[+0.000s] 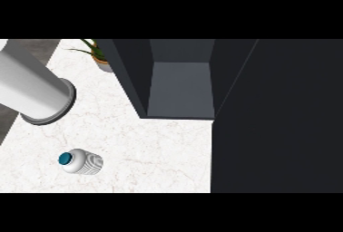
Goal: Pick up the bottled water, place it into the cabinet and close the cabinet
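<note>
White ribbed plastic water bottle [81, 161] seen upright at near left, teal cap up. Dark grey cabinet [179, 86] seen open, nothing visible inside. Hands unseen; fingers cannot be told.

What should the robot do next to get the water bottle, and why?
Probably bring a hand down over the bottled water and curl round it. The bottle stands alone on the white counter, untouched, and no hand shows in the view, only a grey forearm at the upper left. The cabinet is already open, so grasping likely comes first.
</note>
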